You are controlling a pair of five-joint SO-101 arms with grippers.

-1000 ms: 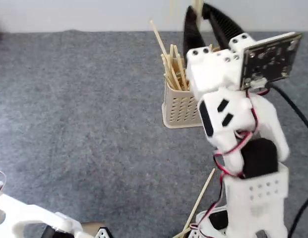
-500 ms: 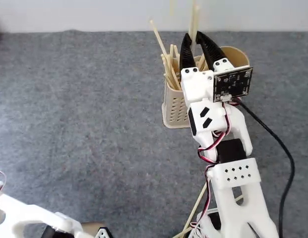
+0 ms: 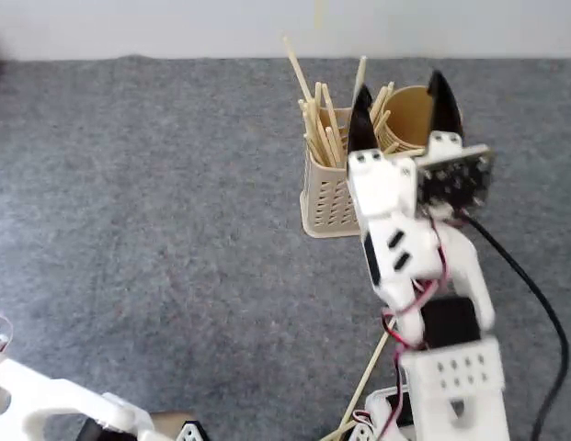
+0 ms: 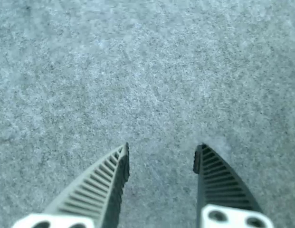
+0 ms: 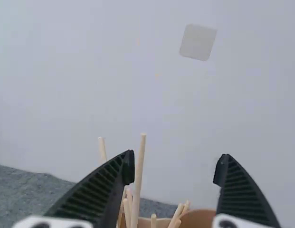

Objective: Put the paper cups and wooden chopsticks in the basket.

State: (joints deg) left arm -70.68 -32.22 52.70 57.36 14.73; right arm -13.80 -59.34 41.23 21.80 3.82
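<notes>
High view: the right gripper (image 3: 400, 87) hung spread wide over the basket (image 3: 331, 207), which held chopsticks (image 3: 317, 124) and a paper cup (image 3: 409, 115); two loose chopsticks (image 3: 372, 372) lay on the carpet (image 3: 156, 230). Left wrist view: the left gripper (image 4: 161, 154) gaped wide above carpet. Right wrist view: chopsticks rose between parted jaws.

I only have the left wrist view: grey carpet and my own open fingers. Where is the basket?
Observer: In the high view the basket stands toward the far edge of the carpet, full of upright chopsticks.
Operator: Is the other arm near it?
Observer: Yes. The right gripper is at the basket, its fingers open on either side of a paper cup. I cannot tell if that cup sits inside the basket.
Operator: Anything left to collect?
Observer: Two loose chopsticks lie on the carpet, close beside the right arm.
</notes>
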